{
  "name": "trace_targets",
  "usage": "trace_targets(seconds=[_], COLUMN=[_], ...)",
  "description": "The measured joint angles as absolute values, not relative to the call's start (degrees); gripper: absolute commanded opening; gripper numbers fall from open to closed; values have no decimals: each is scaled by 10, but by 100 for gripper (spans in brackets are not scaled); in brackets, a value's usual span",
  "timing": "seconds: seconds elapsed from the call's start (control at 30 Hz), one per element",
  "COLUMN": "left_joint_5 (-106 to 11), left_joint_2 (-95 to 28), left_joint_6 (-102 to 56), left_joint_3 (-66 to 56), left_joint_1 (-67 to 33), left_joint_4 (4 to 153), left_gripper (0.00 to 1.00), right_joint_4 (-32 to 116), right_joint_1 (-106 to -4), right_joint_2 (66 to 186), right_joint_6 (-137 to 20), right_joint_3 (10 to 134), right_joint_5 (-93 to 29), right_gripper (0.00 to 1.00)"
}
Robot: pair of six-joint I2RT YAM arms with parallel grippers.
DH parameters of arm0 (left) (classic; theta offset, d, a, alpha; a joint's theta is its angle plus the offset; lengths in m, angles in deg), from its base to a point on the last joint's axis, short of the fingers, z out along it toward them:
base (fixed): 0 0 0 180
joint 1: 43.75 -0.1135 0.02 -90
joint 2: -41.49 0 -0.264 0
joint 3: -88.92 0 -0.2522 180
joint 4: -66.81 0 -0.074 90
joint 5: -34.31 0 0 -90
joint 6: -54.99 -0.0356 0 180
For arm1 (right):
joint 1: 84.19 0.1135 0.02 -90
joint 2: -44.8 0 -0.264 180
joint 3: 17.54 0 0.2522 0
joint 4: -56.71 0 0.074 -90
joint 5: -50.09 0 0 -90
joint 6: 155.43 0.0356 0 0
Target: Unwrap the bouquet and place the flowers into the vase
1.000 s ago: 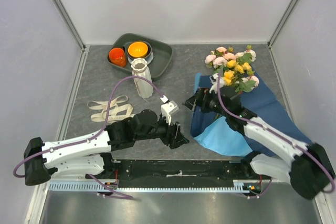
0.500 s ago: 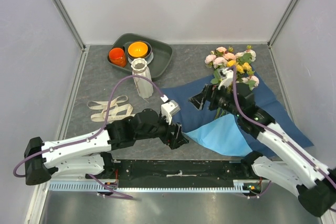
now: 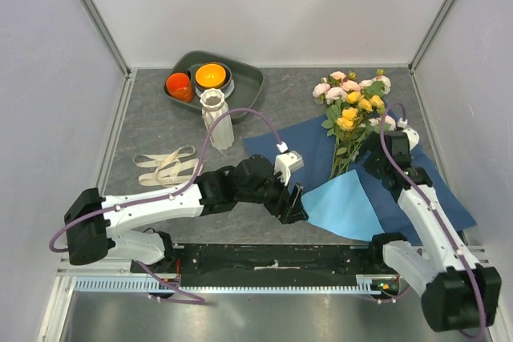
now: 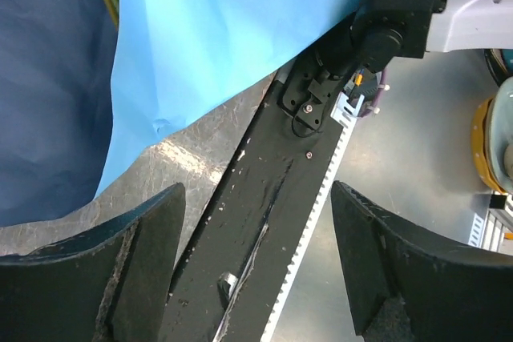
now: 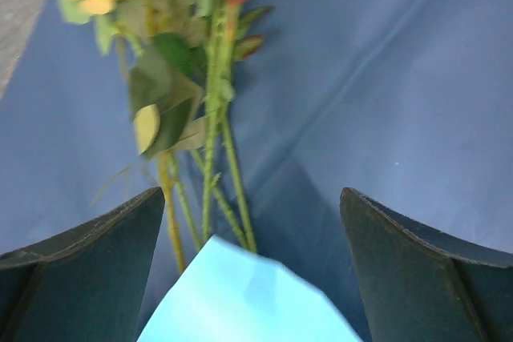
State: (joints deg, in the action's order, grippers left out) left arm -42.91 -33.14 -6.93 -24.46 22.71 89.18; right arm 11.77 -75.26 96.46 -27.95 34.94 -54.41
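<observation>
1. Two end effectors are both released and empty. My left end effector [image 4: 255, 190] hovers beside the blue paper's [image 3: 280, 146] folded corner. My right end effector [image 5: 250, 194] hangs over the green stems [image 5: 215, 142].
2. The flowers [image 3: 353, 110] lie on the opened paper, well apart from the vase [image 3: 216, 118].
3. I'd clamp all the stems together, low down, then lift.

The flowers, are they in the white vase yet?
No, the flowers lie on the spread blue paper, well apart from the vase standing by the tray.
</observation>
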Motion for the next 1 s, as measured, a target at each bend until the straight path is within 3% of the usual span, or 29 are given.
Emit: trace_targets(seconds=[0.17, 0.37, 0.53, 0.77, 1.0], left_joint_5=[-426, -438, -450, -457, -454], left_joint_2=[-303, -262, -249, -251, -269], left_joint_6=[-65, -59, -60, -66, -72], left_joint_3=[-274, -319, -320, -317, -303], left_joint_1=[227, 227, 222, 208, 199], left_joint_4=[887, 888, 886, 886, 877], left_gripper=[80, 81, 82, 82, 82], right_joint_4=[161, 191, 149, 72, -61], right_joint_1=[-869, -871, -837, -707, -686], right_joint_2=[1055, 1089, 966, 815, 717], right_joint_6=[-306, -324, -309, -261, -264], right_joint_3=[328, 274, 232, 231, 241], right_joint_5=[-402, -209, -142, -98, -54], right_gripper=[98, 98, 98, 96, 98])
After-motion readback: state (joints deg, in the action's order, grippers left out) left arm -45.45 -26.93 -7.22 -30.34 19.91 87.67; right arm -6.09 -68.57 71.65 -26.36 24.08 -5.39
